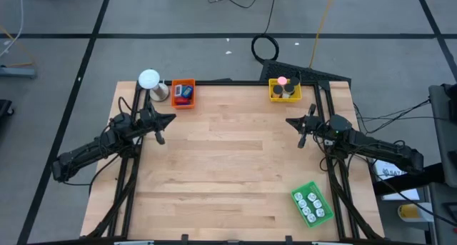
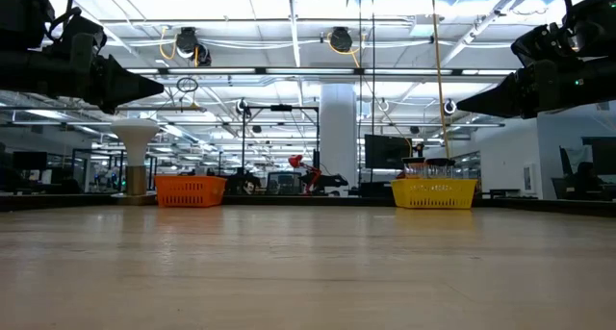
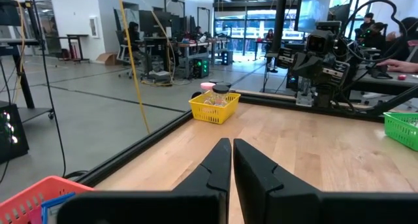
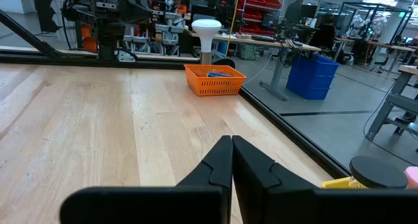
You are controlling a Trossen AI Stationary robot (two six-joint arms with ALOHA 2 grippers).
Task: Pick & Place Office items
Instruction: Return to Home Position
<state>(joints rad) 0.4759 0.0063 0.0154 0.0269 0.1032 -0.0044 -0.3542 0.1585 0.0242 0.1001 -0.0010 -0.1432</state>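
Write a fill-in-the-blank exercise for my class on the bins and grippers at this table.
1. The bin beside the white ball-topped object is ____.
2. The black discs lie in the ____ bin.
3. The left gripper and the right gripper both have their fingers ____.
4. The bin on the right arm's side, apart from the other two, is ____.

Missing words: orange; yellow; shut; green.

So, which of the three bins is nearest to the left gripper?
The orange bin, far left on the table: the left gripper hangs just before it. The yellow bin and the green bin both stand on the right side, farther off.
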